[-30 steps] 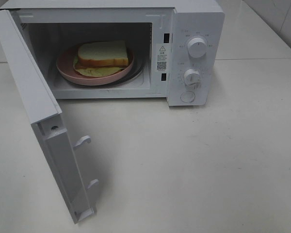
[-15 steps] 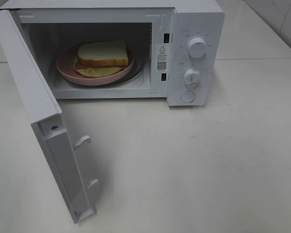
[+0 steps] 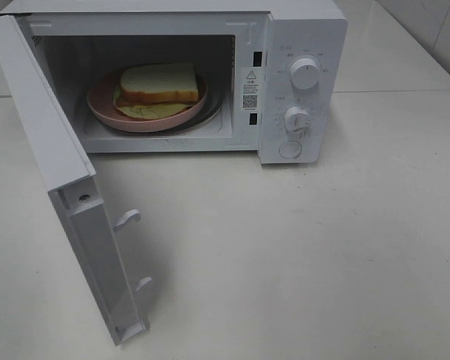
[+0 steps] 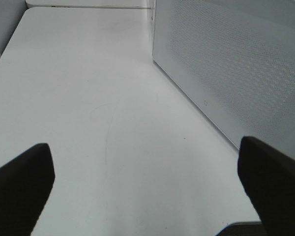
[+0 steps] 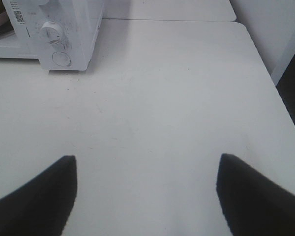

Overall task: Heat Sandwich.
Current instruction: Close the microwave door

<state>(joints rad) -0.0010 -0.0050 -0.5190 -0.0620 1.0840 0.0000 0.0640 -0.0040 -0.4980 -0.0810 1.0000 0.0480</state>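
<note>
Risk: door (image 3: 97, 255) open, near our left jaws; a skewed push could slide the microwave (image 3: 300, 30) and jolt the plate (image 3: 103, 112) | sandwich (image 3: 159, 82) on that plate inside the cavity, well ahead of the right jaws | we see left jaws and right jaws spread wide, empty.

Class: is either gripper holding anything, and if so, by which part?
Nothing is held. The left gripper and right gripper both stand open over the table; the sandwich lies on the plate inside the microwave.

Sandwich (image 3: 159, 82) on plate (image 3: 105, 111) inside microwave (image 3: 300, 30), on table (image 3: 300, 255).
</note>
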